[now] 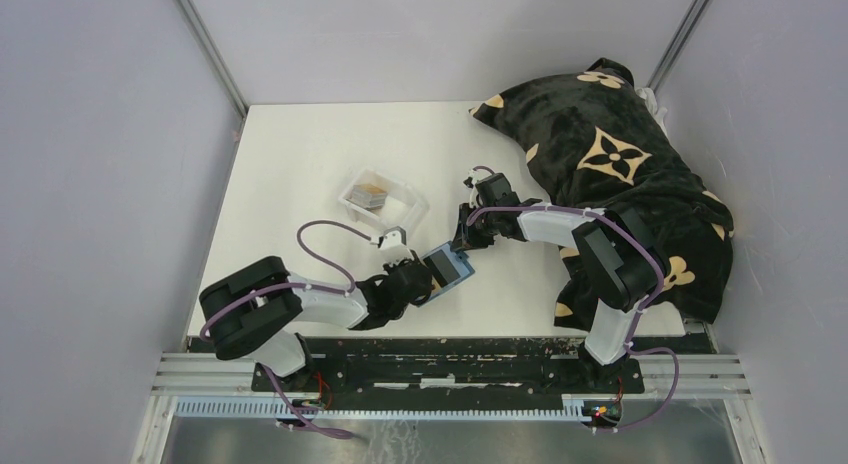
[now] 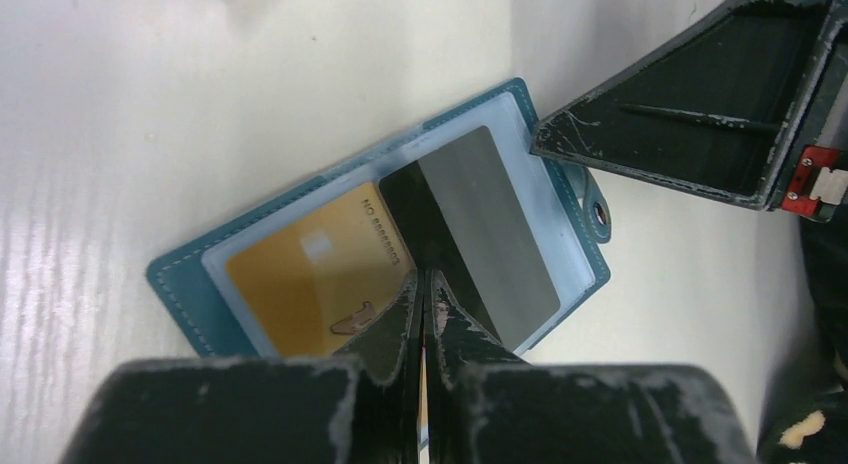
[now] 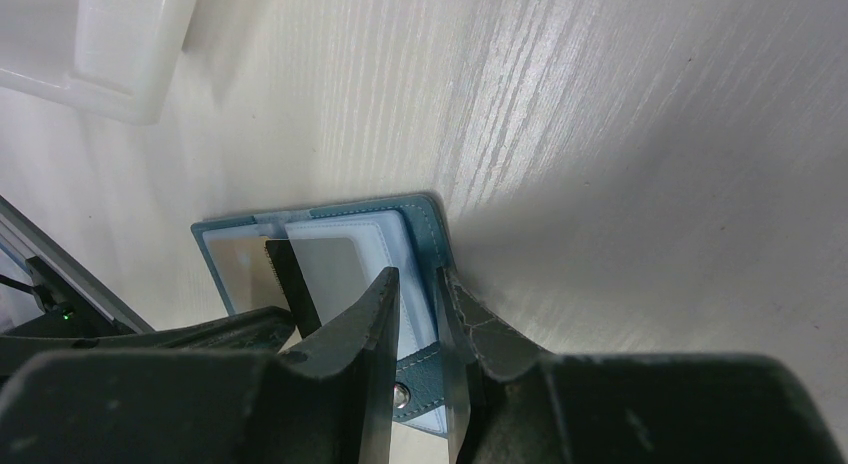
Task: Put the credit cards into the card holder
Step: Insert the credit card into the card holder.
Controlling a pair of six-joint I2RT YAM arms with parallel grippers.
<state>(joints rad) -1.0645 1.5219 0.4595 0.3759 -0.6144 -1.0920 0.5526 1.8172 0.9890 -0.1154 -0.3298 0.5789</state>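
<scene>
The teal card holder lies open on the white table, clear sleeves up. A gold credit card sits in its left sleeve. A dark grey credit card lies partly in the right sleeve, its near edge pressed by my shut left gripper. My right gripper clamps the holder's far cover edge and sleeves beside the snap tab. More credit cards lie in the clear tray.
The clear plastic tray stands just behind the card holder, at the table's middle. A black cushion with tan flower prints fills the right side of the table, under the right arm. Grey walls close in both sides.
</scene>
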